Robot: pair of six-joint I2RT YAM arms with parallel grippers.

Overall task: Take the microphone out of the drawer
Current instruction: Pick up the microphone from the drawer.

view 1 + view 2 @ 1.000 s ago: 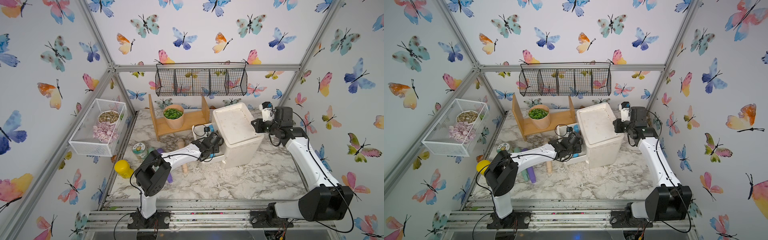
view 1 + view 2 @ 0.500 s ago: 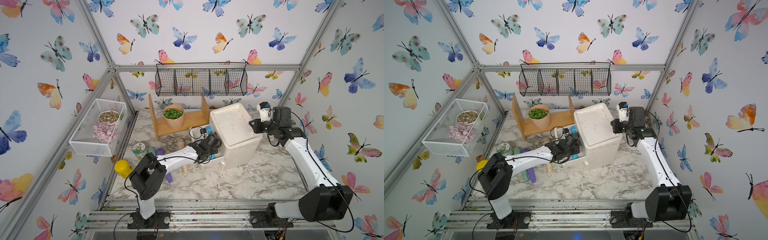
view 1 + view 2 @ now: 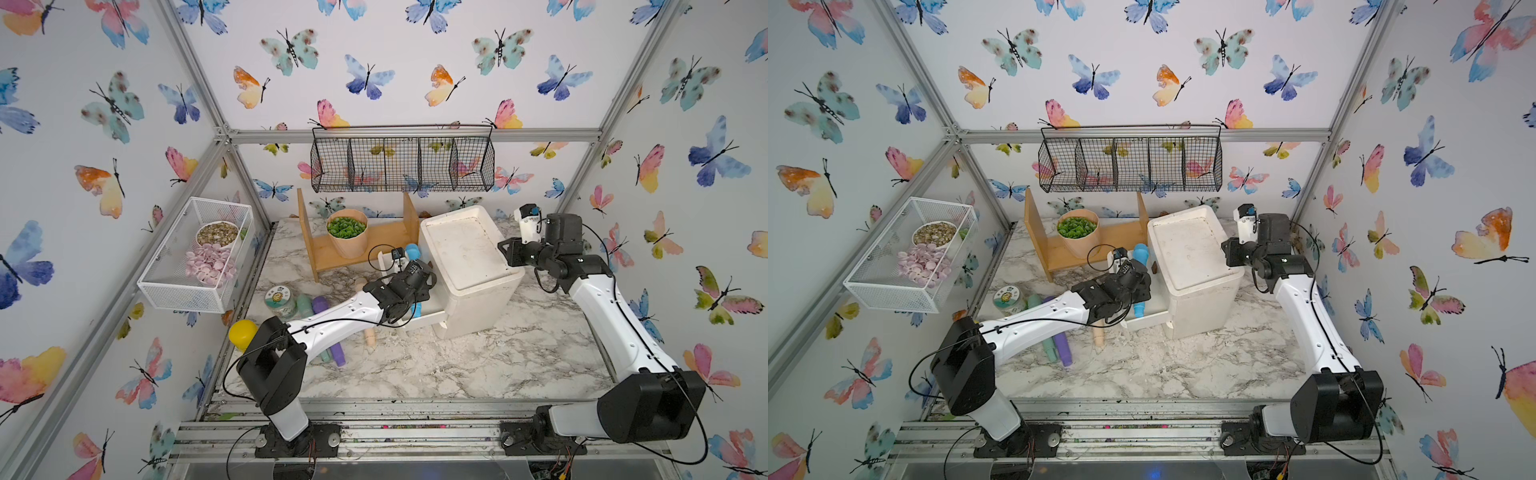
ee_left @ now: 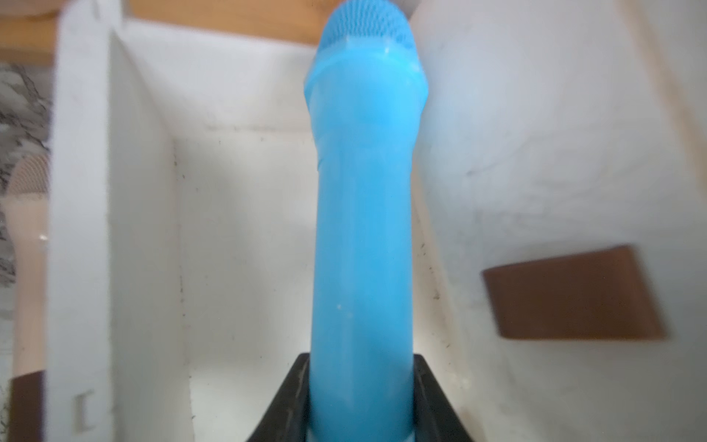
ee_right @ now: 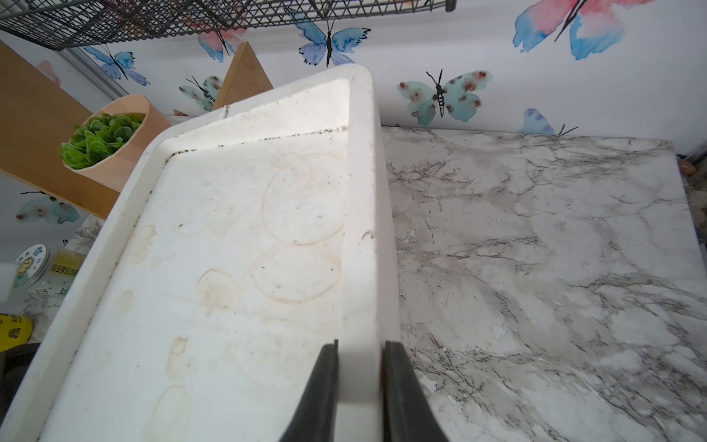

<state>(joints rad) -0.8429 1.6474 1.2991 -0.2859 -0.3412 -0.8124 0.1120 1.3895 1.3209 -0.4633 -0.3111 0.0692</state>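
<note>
Biggest change over the last second: the left arm's elbow is swung back toward the near left corner, and the left tool (image 3: 409,291) is dragged a bit away from the cabinet (image 3: 465,249) with it. The blue microphone (image 4: 363,229) is carried along. In the left wrist view its handle is squeezed between the two black jaws, so the left tool is clamped on it with no gap to be seen.

Where it's at: it looks lifted off the floor of the open drawer (image 4: 141,191) but is still hung over it, with the mesh head poking past the drawer's far wall in both top views. So it can't be called "out" yet, just freed. The cabinet also looks nudged slightly toward the left arm compared with a second ago, but only barely.

The right tool (image 5: 361,348) is closed down on the raised rim of the cabinet top, one jaw on each side. That hold looks unchanged, so the cabinet is basically being braced.

What it means: the grab is done and the pull-away is under way. What's probably left is for the microphone to be swung clear of the drawer wall and set down on the surface (image 3: 457,365), where a beige microphone (image 3: 370,334) and a few others are already laid. That side wall is the bit to be watched.
</note>
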